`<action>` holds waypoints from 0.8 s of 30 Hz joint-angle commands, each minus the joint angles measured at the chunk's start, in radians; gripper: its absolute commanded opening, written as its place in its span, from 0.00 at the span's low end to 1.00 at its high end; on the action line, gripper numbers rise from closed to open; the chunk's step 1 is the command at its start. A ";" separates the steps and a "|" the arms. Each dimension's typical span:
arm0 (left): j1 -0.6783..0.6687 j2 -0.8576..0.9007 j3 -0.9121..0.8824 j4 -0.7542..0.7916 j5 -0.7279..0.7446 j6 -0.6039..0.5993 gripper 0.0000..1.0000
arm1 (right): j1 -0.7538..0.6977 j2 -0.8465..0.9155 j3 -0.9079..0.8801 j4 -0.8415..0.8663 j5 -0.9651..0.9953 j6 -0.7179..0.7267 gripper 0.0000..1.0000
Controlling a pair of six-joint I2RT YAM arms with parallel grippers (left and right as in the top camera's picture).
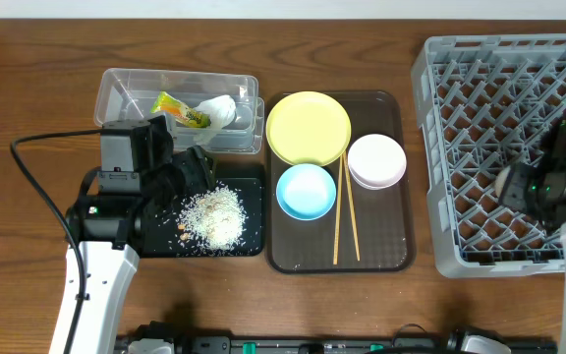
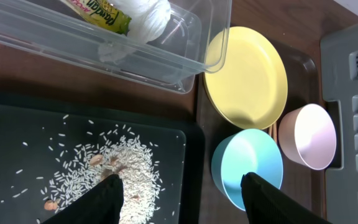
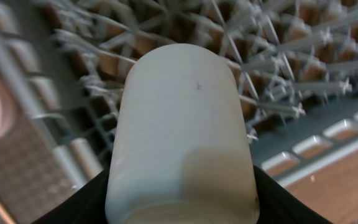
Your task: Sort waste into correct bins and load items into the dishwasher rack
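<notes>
The snack wrapper and white napkin lie in the clear tub. Rice lies piled on the black tray. My left gripper is open and empty above the black tray's right edge. The yellow plate, pale pink bowl, blue bowl and chopsticks sit on the brown tray. My right gripper is shut on the small white cup over the grey dishwasher rack.
The wooden table surface shows around the trays. The left arm's cable loops over the table at the left.
</notes>
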 commanded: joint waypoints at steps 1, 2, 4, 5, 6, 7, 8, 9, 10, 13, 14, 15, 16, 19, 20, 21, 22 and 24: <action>0.004 -0.001 0.017 -0.003 -0.017 0.023 0.64 | -0.049 0.070 0.018 -0.016 0.003 0.023 0.01; 0.004 -0.001 0.017 -0.003 -0.017 0.023 0.64 | -0.054 0.086 0.018 -0.016 -0.008 0.023 0.01; 0.004 -0.001 0.017 -0.003 -0.017 0.023 0.64 | -0.058 0.127 0.018 -0.015 -0.043 0.022 0.01; 0.004 -0.001 0.017 -0.003 -0.017 0.023 0.64 | -0.058 0.148 0.018 -0.013 -0.054 0.022 0.01; 0.004 -0.001 0.017 -0.003 -0.017 0.023 0.64 | -0.058 0.166 0.018 -0.011 -0.055 0.023 0.01; 0.004 -0.001 0.017 -0.003 -0.017 0.023 0.64 | -0.058 0.185 0.018 -0.008 -0.055 0.023 0.01; 0.004 -0.001 0.017 -0.003 -0.017 0.023 0.64 | -0.058 0.200 0.018 -0.006 -0.055 0.023 0.01; 0.004 -0.001 0.017 -0.003 -0.017 0.023 0.65 | -0.058 0.216 0.018 -0.004 -0.055 0.023 0.01; 0.004 -0.001 0.017 -0.003 -0.017 0.023 0.64 | -0.058 0.233 0.018 -0.003 -0.055 0.023 0.01; 0.004 -0.001 0.017 -0.003 -0.017 0.023 0.64 | -0.058 0.270 0.018 -0.003 -0.060 0.023 0.16; 0.004 -0.001 0.017 -0.003 -0.017 0.023 0.64 | -0.058 0.278 0.018 -0.003 -0.065 0.023 0.28; 0.004 -0.001 0.017 -0.003 -0.017 0.023 0.64 | -0.058 0.283 0.018 -0.002 -0.072 0.023 0.35; 0.004 -0.001 0.017 -0.003 -0.017 0.023 0.65 | -0.058 0.287 0.018 0.000 -0.084 0.023 0.41; 0.004 0.001 0.017 -0.003 -0.017 0.023 0.65 | -0.058 0.285 0.018 0.000 -0.101 0.022 0.17; 0.004 0.003 0.017 -0.003 -0.017 0.023 0.65 | -0.058 0.283 0.018 0.000 -0.101 0.022 0.01; 0.004 0.003 0.017 -0.003 -0.017 0.023 0.64 | -0.058 0.283 0.019 0.000 -0.101 0.023 0.01; 0.004 0.003 0.017 -0.004 -0.017 0.023 0.64 | -0.058 0.280 0.021 -0.002 -0.101 0.023 0.01; 0.004 0.003 0.017 -0.005 -0.017 0.023 0.65 | -0.058 0.270 0.022 -0.005 -0.101 0.023 0.01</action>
